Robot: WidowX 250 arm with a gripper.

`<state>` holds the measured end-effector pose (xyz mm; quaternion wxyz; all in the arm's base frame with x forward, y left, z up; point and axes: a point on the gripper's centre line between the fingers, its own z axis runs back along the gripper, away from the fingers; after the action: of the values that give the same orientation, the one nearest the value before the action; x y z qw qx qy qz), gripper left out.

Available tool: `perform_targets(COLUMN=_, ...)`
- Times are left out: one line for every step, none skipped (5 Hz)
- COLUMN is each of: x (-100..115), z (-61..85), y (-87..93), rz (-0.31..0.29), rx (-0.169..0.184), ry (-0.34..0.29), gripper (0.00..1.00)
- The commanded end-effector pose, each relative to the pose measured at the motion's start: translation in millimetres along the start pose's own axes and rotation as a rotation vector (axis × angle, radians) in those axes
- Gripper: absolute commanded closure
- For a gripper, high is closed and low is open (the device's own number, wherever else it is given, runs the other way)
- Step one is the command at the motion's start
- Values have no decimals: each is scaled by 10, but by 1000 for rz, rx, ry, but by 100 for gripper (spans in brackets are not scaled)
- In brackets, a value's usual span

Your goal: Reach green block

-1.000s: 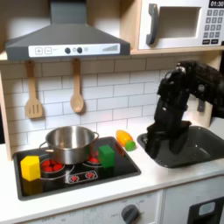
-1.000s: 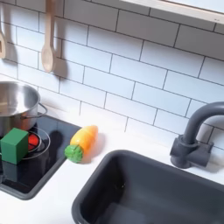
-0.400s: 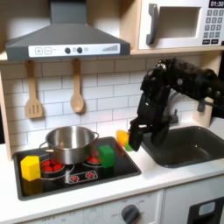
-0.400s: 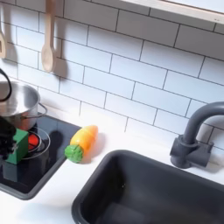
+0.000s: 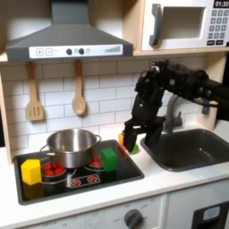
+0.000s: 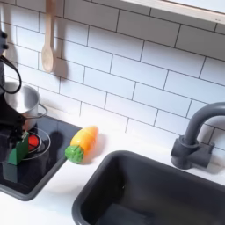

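1. The fingers (image 5: 131,143) hang just above and to the first exterior view's right of the green block (image 5: 109,158), tips pointing down. Too dark and small against the arm to make out the gap, but they are parted wide. Nothing is seen held between them.
2. In the second exterior view the gripper (image 6: 16,134) stands at the left edge, right over the green block (image 6: 18,151), partly covering it. Contact or a small gap: cannot tell.
3. The green block sits on the black stovetop (image 5: 85,179), on its front-right burner area, just beside the steel pot (image 5: 72,145) on the first exterior view's right. It looks upright and flat on the stovetop.
4. The corn-like toy (image 6: 82,142) lies on the white surface (image 5: 116,201) between the stovetop and the sink (image 5: 192,148), close behind the gripper in the first exterior view. The yellow block (image 5: 31,171) sits at the stovetop's far left, well apart from the gripper.
5. The arm (image 5: 174,85) arches from the first exterior view's right, over the sink, down toward the stovetop.
6. Step in hand, as judged: final approach of the reach; nearly complete.
7. The next move likely calls for a short descent and a slight shift toward the first exterior view's left to centre on the block, keeping clear of the pot rim and the corn-like toy.
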<state>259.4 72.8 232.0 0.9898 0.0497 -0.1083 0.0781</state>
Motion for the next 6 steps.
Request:
perform_targets(x=225, z=-94, y=47, rz=30, rx=19, ry=-10, gripper=0)
perform_targets(x=342, z=-155, y=72, rz=45, rx=31, ry=-6, gripper=0)
perform_targets(x=429, z=-199, y=90, rz=53, rx=31, ry=-7, gripper=0)
perform_targets(x=493, z=-250, y=112, rz=51, rx=34, ry=-3, gripper=0)
perform_targets(x=569, z=-278, y=108, rz=38, rx=30, ry=-11, gripper=0)
perform_targets(x=620, z=-324, y=155, rz=43, rx=34, ry=-6, gripper=0)
